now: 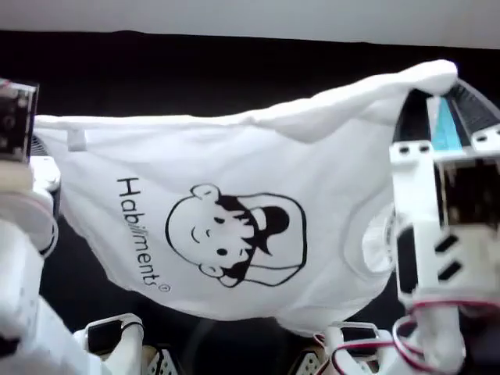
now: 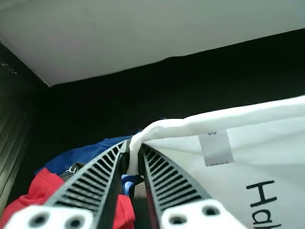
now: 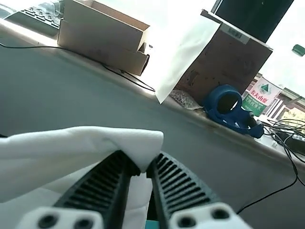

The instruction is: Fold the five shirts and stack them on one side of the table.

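- Left wrist view: the left gripper (image 2: pixel 135 149) is pressed together on a bunched corner of the white shirt (image 2: pixel 248 162). The cloth runs away from the fingertips, with a small label at its upper edge.
- Past those fingertips lie a blue shirt (image 2: pixel 81 160) and a red shirt (image 2: pixel 33 195), crumpled on the black table (image 2: pixel 190 86). In the high view that area is out of sight.
- Right wrist view: the right gripper (image 3: pixel 143 164) pinches the opposite corner, with cloth draped over both fingertips.
- Farther off, cardboard boxes (image 3: pixel 102 36) and a blue object (image 3: pixel 228 107) sit on a ledge.
- High view: the white shirt hangs spread between the two arms, held at its top corners, with the printed face toward the camera.
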You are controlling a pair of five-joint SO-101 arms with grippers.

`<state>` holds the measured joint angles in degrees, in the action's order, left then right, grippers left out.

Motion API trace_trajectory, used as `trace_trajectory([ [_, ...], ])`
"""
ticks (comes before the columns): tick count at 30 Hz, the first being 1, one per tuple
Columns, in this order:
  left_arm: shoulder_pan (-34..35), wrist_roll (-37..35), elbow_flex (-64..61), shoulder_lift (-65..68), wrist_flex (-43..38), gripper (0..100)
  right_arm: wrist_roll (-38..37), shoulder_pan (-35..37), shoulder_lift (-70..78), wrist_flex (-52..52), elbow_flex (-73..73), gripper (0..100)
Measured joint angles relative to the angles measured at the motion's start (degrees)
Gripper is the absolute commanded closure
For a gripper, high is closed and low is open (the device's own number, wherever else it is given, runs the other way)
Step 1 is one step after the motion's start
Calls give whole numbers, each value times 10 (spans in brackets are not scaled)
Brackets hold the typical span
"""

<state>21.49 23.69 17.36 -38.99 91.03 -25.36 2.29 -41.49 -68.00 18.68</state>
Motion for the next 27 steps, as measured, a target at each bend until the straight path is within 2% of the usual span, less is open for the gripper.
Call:
trace_trajectory([
  [9,0,-1,-195,105,-126,990,0,7,136,117,-184,993],
  [15,-8,-3,-215,222,-235,991,0,20,229,235,-240,993],
  [21,-25,-3,-76,375,-257,991,0,20,318,278,-217,993],
  [27,-33,-3,147,542,-192,991,0,20,374,279,-167,993],
])
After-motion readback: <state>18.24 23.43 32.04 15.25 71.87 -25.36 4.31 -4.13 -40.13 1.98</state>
